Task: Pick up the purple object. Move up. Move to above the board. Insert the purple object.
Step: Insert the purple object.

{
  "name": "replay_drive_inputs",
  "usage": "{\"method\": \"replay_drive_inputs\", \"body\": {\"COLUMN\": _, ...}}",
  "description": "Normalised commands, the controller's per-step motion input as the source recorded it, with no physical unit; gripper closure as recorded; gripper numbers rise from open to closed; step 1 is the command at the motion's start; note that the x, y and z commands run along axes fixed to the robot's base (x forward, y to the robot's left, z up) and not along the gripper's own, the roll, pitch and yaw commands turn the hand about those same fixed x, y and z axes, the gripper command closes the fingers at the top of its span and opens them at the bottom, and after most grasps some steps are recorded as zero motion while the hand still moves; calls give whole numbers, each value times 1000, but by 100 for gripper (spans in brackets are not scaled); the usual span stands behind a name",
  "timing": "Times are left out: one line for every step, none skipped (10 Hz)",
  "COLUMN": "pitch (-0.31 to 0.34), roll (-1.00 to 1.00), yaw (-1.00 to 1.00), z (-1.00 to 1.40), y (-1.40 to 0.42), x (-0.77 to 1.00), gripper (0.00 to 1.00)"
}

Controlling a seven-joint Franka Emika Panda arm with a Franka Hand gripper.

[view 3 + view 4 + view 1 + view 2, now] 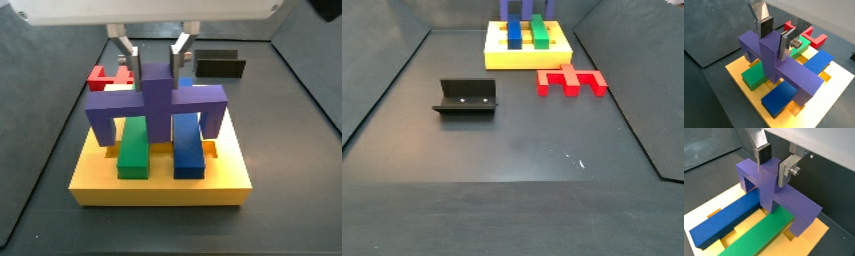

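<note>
Purple object [156, 100] stem btwn claw [154, 62] fingers.

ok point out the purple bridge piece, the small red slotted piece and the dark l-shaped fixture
purple bridge-like object [156, 100], side view, on its crossbar under the gripper [151, 62]
small red slotted piece [571, 81], side view, on its middle
dark L-shaped fixture [468, 96], side view, on its upright back plate

The gripper [773, 159] above the board has silver fingers [787, 169] with dark pads. Between them is the purple object [774, 62]. The board [160, 185] is plain yellow, carrying 1 green bar [134, 146] and 1 blue bar [187, 148]. The slotted piece [571, 81] beside it is red. The fixture [465, 97] is black, on a dark grey floor [516, 150].
</note>
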Motion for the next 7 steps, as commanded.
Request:
{"method": "replay_drive_inputs", "body": {"pitch": -177, "roll": -100, "yaw": 0, "z": -103, "y": 0, "x": -111, "gripper": 100}}
{"method": "replay_drive_inputs", "body": {"pitch": -189, "roll": -159, "yaw": 0, "z": -203, "y": 0, "x": 131, "gripper": 100}}
{"method": "replay_drive_inputs", "body": {"pitch": -193, "roll": -170, "yaw": 0, "z": -214, "y": 0, "x": 137, "gripper": 100}}
{"method": "replay_drive_inputs", "body": {"pitch": -173, "roll": -159, "yaw": 0, "z": -189, "y": 0, "x": 69, "gripper": 100}}
{"method": "replay_drive_inputs", "body": {"pitch": -153, "roll": -140, "yaw": 0, "z": -163, "y": 0, "x": 0, "gripper": 100}}
{"method": "replay_drive_inputs", "body": {"pitch": -116, "roll": -113, "yaw": 0, "z": -77, "y": 0, "x": 0, "gripper": 100}}
{"method": "replay_drive_inputs", "body": {"pitch": -76, "roll": -119, "yaw": 0, "z": 0, "y": 0, "x": -66, "gripper": 100}}
